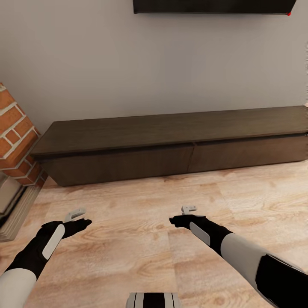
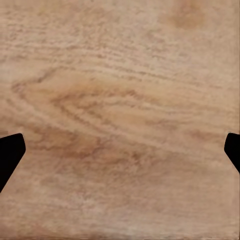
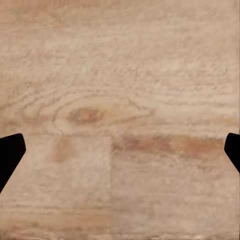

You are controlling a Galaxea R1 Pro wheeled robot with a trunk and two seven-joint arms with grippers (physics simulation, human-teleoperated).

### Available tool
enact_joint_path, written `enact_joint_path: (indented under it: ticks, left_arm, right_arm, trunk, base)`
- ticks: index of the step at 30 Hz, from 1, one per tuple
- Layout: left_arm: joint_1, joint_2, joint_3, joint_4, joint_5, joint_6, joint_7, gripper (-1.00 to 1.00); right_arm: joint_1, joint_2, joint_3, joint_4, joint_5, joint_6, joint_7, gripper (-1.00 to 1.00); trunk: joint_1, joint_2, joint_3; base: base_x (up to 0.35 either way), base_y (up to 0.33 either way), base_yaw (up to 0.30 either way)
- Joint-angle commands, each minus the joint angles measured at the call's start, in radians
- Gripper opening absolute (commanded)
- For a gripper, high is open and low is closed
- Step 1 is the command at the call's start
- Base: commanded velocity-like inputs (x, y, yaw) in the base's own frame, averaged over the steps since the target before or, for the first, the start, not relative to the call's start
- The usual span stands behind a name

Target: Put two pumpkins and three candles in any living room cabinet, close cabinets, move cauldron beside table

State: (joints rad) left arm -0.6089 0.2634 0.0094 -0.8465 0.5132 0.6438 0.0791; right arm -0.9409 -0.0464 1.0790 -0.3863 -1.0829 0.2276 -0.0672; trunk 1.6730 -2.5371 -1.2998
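The long low dark-brown cabinet [image 1: 171,132] stands against the grey wall ahead of me, and both of its plain front panels that I can see are closed. Above the plank floor in front of it, my left gripper [image 1: 79,218] is open and holds nothing. My right gripper [image 1: 182,215] is level with it, also open and empty. Both wrist views look straight down at bare wood floor, with the dark fingertips [image 2: 10,152] [image 3: 10,155] spread wide at the frame edges. The pumpkins, candles, cauldron and table are out of view.
A red-brick fireplace [image 1: 15,137] juts out at the left, close to the cabinet's left end. The black TV [image 1: 214,5] hangs on the wall above. Light wood floor [image 1: 141,205] stretches between me and the cabinet.
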Motion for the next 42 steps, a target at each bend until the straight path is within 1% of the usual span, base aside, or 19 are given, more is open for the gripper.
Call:
enact_joint_path:
  ticks: [1,6,9,13,19,27,33,42]
  left_arm:
    - [0.000,0.000,-0.001,-0.002,0.010,0.005,0.008,1.00]
    - [0.000,0.003,-0.001,-0.002,0.011,0.006,0.008,1.00]
    - [0.000,0.002,-0.002,-0.002,0.011,0.006,0.008,1.00]
    - [0.000,0.003,-0.002,-0.002,0.011,0.006,0.008,1.00]
    - [0.000,0.005,-0.002,-0.002,0.010,0.005,0.005,1.00]
    - [0.000,0.005,-0.003,-0.002,0.008,0.005,0.005,1.00]
    - [0.000,0.005,-0.003,-0.002,0.007,0.005,0.005,1.00]
    - [0.000,0.002,-0.004,-0.002,0.007,0.005,0.005,1.00]
  right_arm:
    - [-0.001,-0.001,0.005,-0.003,-0.008,0.001,-0.007,1.00]
    - [-0.001,-0.003,-0.005,-0.001,-0.009,-0.004,0.002,1.00]
    - [-0.001,-0.006,-0.007,0.004,-0.008,-0.005,0.025,1.00]
    - [-0.001,-0.017,-0.008,0.005,-0.008,-0.005,0.057,1.00]
    - [-0.001,-0.018,-0.008,0.006,-0.008,-0.005,0.065,1.00]
    - [-0.001,-0.018,-0.007,0.006,-0.008,-0.005,0.069,1.00]
    - [-0.001,-0.019,-0.007,0.006,-0.008,-0.005,0.072,1.00]
    - [-0.001,-0.027,-0.008,0.007,-0.009,0.007,0.058,1.00]
  trunk:
    - [-0.001,0.000,-0.001]
    - [-0.001,0.000,-0.006]
    - [-0.001,0.000,-0.009]
    - [-0.001,0.000,-0.014]
    - [-0.001,0.000,-0.021]
    - [-0.001,0.000,-0.031]
    - [-0.001,0.000,-0.039]
    - [-0.001,0.000,-0.041]
  base:
    - [-0.296,0.000,-0.106]
    - [-0.301,0.000,-0.164]
    - [-0.303,0.011,-0.196]
    - [-0.303,0.046,-0.201]
    - [-0.189,0.086,-0.198]
    - [0.017,0.018,-0.194]
    - [0.130,-0.102,-0.183]
    - [0.144,-0.140,-0.030]
